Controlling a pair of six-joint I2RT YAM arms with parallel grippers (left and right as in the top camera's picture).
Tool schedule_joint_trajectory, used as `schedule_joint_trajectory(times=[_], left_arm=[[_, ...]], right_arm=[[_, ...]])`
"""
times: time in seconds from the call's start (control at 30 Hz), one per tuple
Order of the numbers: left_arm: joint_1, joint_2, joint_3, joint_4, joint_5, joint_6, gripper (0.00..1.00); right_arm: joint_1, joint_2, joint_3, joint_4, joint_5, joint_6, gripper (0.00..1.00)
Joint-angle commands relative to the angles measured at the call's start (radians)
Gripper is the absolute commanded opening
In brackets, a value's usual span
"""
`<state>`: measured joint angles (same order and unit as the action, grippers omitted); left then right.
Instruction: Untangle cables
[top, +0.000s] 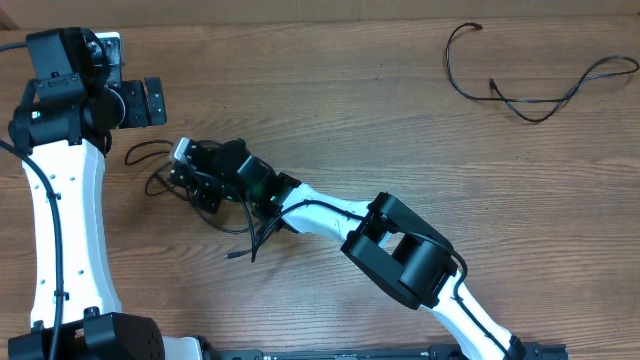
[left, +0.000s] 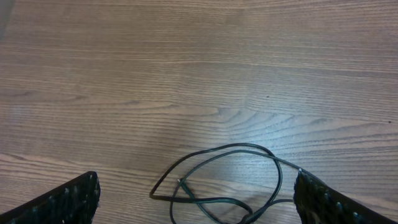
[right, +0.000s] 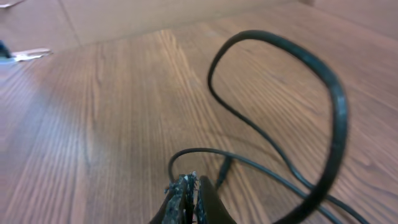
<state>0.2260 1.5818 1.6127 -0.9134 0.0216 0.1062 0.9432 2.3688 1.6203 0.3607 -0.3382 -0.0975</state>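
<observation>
A loose cable (top: 535, 101) lies by the far right corner of the wooden worktop (top: 330, 60). The tangled cables (right: 339, 106) sit near its left edge, partly hidden overhead by the right gripper (right: 189, 190), whose closed jaws hold nothing. The left gripper (top: 140, 103) gapes wide just beyond them.

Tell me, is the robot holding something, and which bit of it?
The right gripper is closed but holds nothing; the cables lie behind its fingers. The left gripper is open, holding nothing.
</observation>
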Motion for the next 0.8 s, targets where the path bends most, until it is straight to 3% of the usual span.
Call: schedule_joint_trajectory(times=[0.0, 0.13, 0.17, 0.2, 0.23, 0.4, 0.77], left_arm=[[-0.002, -0.005, 0.008, -0.001, -0.003, -0.013, 1.0], [-0.002, -0.005, 0.008, -0.002, -0.003, -0.013, 0.99], [-0.002, -0.005, 0.008, -0.002, -0.003, -0.013, 1.0], [-0.002, -0.005, 0.008, -0.002, -0.003, -0.013, 1.0], [-0.002, -0.005, 0.008, -0.002, -0.003, -0.013, 1.0], [-0.002, -0.005, 0.008, -0.002, -0.003, -0.013, 0.99], [-0.002, -0.005, 0.008, -0.001, -0.003, -0.013, 1.0]], right_arm=[[-0.003, 0.01, 0.011, -0.008, -0.054, 0.004, 0.04], [-0.009, 0.01, 0.011, -0.012, -0.056, 0.004, 0.06], [-0.013, 0.01, 0.011, -0.013, -0.056, 0.004, 0.36], [-0.016, 0.01, 0.011, -0.014, -0.056, 0.004, 0.84], [-0.022, 0.01, 0.011, -0.019, -0.056, 0.005, 1.0], [-0.054, -0.011, 0.011, -0.082, -0.073, 0.073, 1.0], [-0.129, -0.136, 0.011, -0.369, -0.286, 0.064, 0.98]])
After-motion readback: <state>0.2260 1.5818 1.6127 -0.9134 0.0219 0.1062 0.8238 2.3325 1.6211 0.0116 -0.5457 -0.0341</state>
